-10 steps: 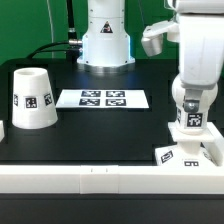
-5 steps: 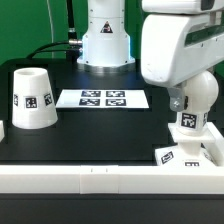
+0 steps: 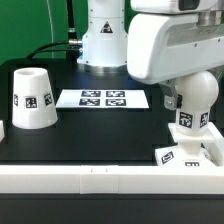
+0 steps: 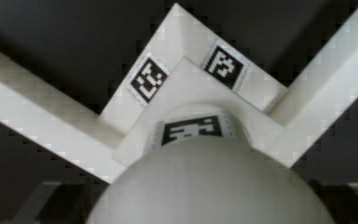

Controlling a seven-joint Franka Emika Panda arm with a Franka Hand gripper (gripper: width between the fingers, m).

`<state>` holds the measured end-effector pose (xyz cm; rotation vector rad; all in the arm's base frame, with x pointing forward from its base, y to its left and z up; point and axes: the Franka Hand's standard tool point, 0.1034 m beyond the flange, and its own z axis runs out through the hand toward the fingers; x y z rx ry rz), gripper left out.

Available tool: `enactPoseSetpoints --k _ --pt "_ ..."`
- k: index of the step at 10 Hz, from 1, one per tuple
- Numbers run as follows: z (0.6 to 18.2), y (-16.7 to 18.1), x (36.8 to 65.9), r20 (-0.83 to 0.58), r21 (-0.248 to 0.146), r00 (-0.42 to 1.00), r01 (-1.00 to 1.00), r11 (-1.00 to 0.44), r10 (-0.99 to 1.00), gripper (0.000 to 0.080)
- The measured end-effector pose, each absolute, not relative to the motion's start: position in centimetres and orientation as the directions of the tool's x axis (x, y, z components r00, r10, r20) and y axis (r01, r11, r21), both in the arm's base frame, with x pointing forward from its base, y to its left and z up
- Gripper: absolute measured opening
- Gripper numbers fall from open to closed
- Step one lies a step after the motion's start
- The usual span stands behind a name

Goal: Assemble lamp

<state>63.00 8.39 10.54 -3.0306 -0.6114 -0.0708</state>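
The white bulb [image 3: 189, 116] stands upright on the flat square base [image 3: 188, 152] at the exterior view's right, near the front rail. In the wrist view the bulb's round head [image 4: 202, 165] fills the space between my dark fingers [image 4: 28, 200], with the tagged base [image 4: 179, 62] beneath it. My gripper [image 4: 202, 208] is shut on the bulb's head. In the exterior view the gripper is mostly hidden behind the bulb's round head. The cone shade [image 3: 30, 98] stands alone at the exterior view's left.
The marker board [image 3: 102, 98] lies flat in the middle of the black table. A white rail [image 3: 90, 180] runs along the front edge. Two white rails meet in a corner around the base [image 4: 43, 105]. The robot's pedestal [image 3: 105, 40] stands behind.
The arm's body has swung toward the exterior view's left over the bulb, covering more of the view. The bulb stays on the base, and the shade has not moved.
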Motion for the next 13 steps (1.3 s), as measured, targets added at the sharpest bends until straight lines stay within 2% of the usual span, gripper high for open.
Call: enactPoseSetpoints --k 3,6,13 --pt "10.63 8.35 63.09 0.051 -0.075 0.991 0.131 -0.989 0.127 0.0576" --pt "10.68 8.36 63.12 0.041 -0.085 0.997 -0.062 -0.994 -0.065 0.0576" --pt "10.79 8.32 63.14 0.003 -0.094 0.885 -0.464 -0.881 -0.466 0.0576"
